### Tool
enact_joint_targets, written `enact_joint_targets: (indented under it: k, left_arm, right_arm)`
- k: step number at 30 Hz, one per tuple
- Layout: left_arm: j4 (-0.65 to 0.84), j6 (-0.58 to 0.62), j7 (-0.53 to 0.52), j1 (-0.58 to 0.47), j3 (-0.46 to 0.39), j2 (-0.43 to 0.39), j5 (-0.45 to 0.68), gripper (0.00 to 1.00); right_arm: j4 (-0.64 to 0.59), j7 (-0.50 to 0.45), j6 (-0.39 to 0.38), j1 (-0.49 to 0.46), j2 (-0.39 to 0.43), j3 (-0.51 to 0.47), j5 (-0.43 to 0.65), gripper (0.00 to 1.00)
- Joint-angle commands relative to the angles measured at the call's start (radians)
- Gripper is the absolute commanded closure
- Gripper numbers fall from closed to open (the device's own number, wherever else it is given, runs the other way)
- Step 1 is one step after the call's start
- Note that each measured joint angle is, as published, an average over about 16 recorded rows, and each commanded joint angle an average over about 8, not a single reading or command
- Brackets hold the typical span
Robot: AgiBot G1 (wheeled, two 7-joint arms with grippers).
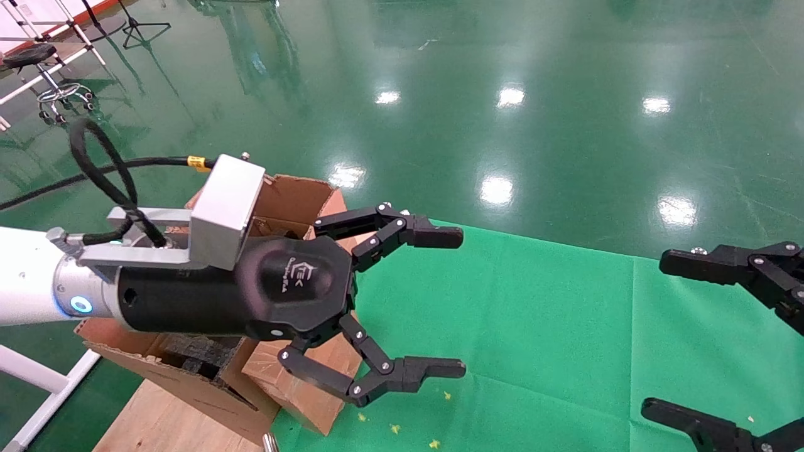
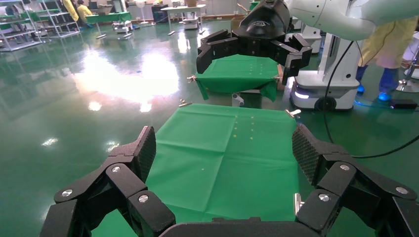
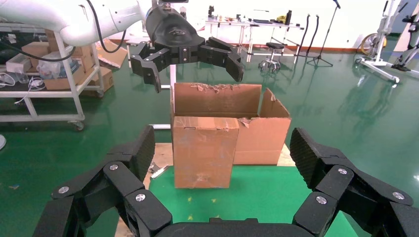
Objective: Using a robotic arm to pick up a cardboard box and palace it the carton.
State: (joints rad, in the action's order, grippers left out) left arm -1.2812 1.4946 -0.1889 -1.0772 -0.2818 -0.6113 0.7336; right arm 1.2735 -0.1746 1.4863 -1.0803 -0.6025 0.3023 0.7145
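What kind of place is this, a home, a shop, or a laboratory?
Most likely a robotics test hall or laboratory: a wide glossy green floor, metal racks with boxes, work tables with equipment, and another wheeled robot base near a cloth-covered table.

a green cloth [image 1: 534, 326] covers the table. at its nine o'clock edge stands the carton [image 3: 217, 98] with the cardboard box [image 3: 202, 150] touching its front. small yellow marks [image 1: 394, 429] lie at eight o'clock.
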Motion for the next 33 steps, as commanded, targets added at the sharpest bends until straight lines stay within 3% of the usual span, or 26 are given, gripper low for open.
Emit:
enact_joint_targets:
  k: [1,14,16,18,21,23,28,33]
  left_arm:
    - [0.0,0.0,0.0,0.0,0.0,0.0,0.0,0.0]
    - [0.0,0.0,0.0,0.0,0.0,0.0,0.0,0.0]
    - [0.0,-0.001,0.001,0.0,0.0,0.002,0.003,0.0]
    - [-0.009,-0.003,-0.001,-0.007,-0.006,0.015,0.03,0.0]
    - [-0.033,-0.004,-0.022,-0.043,-0.031,0.042,0.117,0.0]
    - [-0.049,-0.002,-0.047,-0.084,-0.057,0.06,0.198,0.0]
    - [-0.065,0.004,-0.146,-0.19,-0.123,0.076,0.372,0.0]
    - [-0.066,0.008,-0.215,-0.239,-0.155,0.077,0.427,0.0]
  right_arm:
    - [0.0,0.0,0.0,0.0,0.0,0.0,0.0,0.0]
    - [0.0,0.0,0.0,0.0,0.0,0.0,0.0,0.02]
    - [0.0,0.0,0.0,0.0,0.0,0.0,0.0,0.19]
    - [0.0,0.0,0.0,0.0,0.0,0.0,0.0,0.44]
    - [0.0,0.0,0.0,0.0,0.0,0.0,0.0,0.81]
    - [0.0,0.0,0.0,0.0,0.0,0.0,0.0,0.98]
    - [0.0,0.0,0.0,0.0,0.0,0.0,0.0,1.0]
    - [-0.001,0.0,0.0,0.0,0.0,0.0,0.0,1.0]
